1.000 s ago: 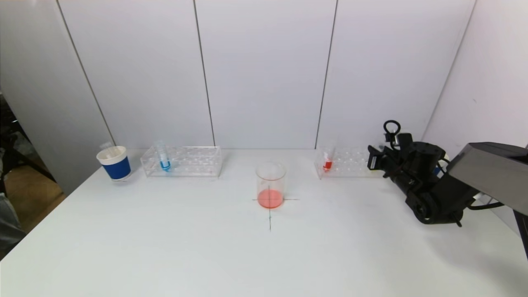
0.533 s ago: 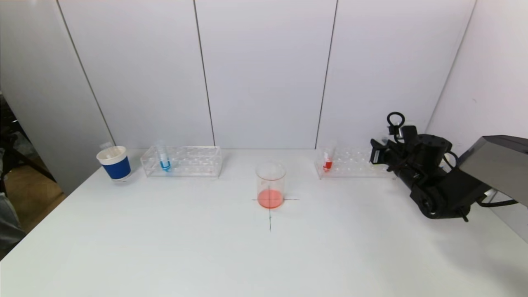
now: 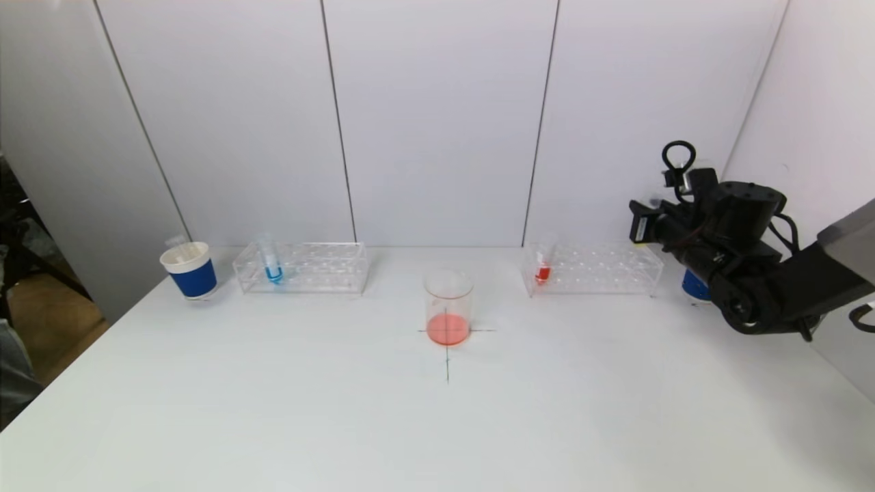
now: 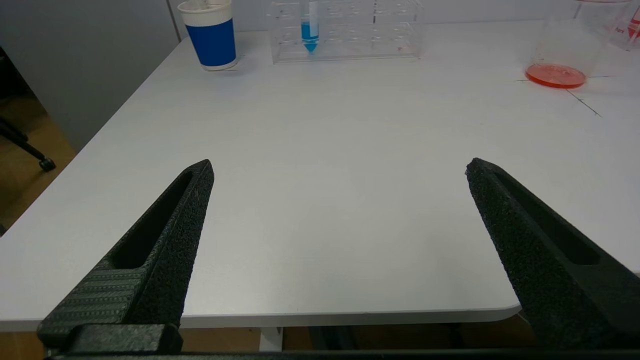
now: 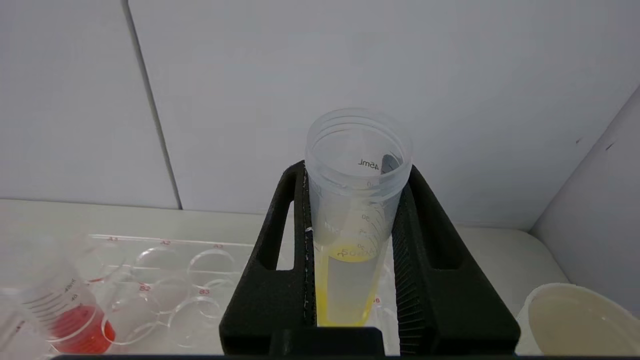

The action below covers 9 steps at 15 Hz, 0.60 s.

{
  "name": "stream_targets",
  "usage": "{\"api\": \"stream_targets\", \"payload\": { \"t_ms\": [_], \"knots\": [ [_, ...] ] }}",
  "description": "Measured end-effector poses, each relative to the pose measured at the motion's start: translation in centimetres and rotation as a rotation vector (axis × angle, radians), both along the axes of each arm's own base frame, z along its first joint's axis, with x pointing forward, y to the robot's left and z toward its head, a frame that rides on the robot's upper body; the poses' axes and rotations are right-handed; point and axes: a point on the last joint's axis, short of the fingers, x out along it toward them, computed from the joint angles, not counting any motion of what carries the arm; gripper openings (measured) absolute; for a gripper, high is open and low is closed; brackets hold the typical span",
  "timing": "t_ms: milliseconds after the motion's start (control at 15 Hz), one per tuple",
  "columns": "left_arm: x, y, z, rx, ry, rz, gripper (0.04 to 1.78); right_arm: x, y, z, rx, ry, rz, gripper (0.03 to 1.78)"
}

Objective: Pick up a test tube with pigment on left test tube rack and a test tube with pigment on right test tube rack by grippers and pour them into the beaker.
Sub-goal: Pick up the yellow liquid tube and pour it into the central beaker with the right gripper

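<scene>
Yellow tube (image 5: 356, 220) stays upright, pinched by our right fingers (image 5: 295, 240) above the rack (image 3: 593, 269), so nothing spills; left fingers (image 4: 170, 240) spread.

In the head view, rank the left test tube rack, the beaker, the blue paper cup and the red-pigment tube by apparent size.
1. left test tube rack, clearly the widest.
2. beaker, though it stands nearer the camera.
3. blue paper cup, fairly close to the beaker, so that order is unsure.
4. red-pigment tube, smallest.

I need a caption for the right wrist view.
Right tool grips an upright test tube of yellow pigment above the right rack.
</scene>
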Motion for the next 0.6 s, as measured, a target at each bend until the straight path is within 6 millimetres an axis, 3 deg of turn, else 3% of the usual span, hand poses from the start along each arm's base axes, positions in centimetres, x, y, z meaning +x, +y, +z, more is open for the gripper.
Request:
{"api": "stream_targets", "payload": {
  "t_ms": [600],
  "knots": [
    [0.0, 0.0, 0.0, 0.000, 0.000, 0.000, 1.76, -1.6, 1.2, 11.0, 0.041, 0.033, 0.038, 0.50]
  ]
}}
